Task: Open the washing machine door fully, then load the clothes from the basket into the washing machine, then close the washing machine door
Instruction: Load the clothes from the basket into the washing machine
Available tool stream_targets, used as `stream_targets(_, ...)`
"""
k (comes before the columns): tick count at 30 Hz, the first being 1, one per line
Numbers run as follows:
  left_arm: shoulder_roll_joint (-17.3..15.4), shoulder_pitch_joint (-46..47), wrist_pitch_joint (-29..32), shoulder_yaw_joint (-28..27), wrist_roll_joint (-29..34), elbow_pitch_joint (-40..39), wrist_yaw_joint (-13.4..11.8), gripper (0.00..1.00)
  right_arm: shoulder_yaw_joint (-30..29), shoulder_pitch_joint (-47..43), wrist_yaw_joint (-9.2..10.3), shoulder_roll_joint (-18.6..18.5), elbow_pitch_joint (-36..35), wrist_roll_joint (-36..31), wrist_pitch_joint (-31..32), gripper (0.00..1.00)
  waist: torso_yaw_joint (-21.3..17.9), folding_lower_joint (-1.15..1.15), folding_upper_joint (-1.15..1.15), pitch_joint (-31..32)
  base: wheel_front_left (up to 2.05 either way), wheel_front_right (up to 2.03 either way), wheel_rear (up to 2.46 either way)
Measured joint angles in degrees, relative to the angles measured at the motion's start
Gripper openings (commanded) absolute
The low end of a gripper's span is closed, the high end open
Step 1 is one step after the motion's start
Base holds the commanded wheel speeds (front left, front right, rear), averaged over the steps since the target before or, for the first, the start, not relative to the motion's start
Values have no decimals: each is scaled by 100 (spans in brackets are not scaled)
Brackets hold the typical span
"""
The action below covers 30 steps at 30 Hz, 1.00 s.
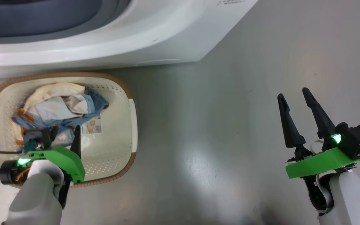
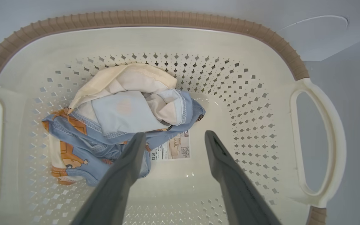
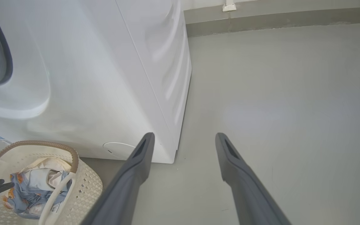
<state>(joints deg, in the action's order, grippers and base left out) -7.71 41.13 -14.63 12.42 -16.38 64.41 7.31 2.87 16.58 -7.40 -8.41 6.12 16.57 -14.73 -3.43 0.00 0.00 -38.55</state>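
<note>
Grey floor [image 1: 205, 137] bears basket [image 2: 136, 19], clothes [image 2: 123, 109] (bundled) just beside left pincer [image 2: 174, 134]

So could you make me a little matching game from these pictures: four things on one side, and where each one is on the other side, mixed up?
Things:
1. clothes
2. basket
3. left gripper
4. right gripper

Places:
A. jaws apart, over bare floor off the corner of the washing machine
B. standing on the floor just in front of the washing machine
C. jaws apart, pointing down into the basket
D. heaped inside the basket

Pairs: 1-D, 2-B, 3-C, 4-A
</note>
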Motion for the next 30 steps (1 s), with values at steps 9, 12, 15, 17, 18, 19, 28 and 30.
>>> stream_targets(9, -165, 567, 0, 176, -108, 400, 0, 100, 48, 255, 0, 11, -96, -41, 0, 100, -48, 0, 0, -513, 0, 0, 0)
stream_targets(12, -209, 734, 0, 215, -137, 489, 0, 100, 85, 261, 0, 46, -149, -46, 0, 100, -70, 0, 0, -655, 0, 0, 0)
stream_targets(15, -336, 956, 0, 223, -194, 633, 0, 100, 166, 366, 0, 69, -175, -53, 0, 100, -109, 0, 0, -835, 0, 0, 0)
stream_targets(17, -349, 1040, 0, 215, -263, 679, 0, 100, 171, 406, 0, 77, -191, -54, 0, 100, -133, 0, 0, -913, 0, 0, 0)
stream_targets(18, -348, 1090, 0, 214, -281, 712, 0, 100, 171, 417, 0, 79, -193, -54, 0, 100, -147, 0, 0, -949, 0, 0, 0)
stream_targets(19, -349, 1131, 0, 212, -298, 728, 0, 100, 172, 438, 0, 81, -197, -54, 0, 100, -162, 0, 0, -982, 0, 0, 0)
stream_targets(28, -509, 1401, 1, 194, -370, 878, 0, 100, 178, 462, 0, 104, -341, -89, 0, 100, -308, 0, 0, -1238, 0, 0, 0)
stream_targets(30, -515, 1469, 16, 196, -398, 904, -1, 100, 180, 463, 0, 104, -363, -90, 0, 100, -334, 0, 0, -1289, 0, 0, 0)
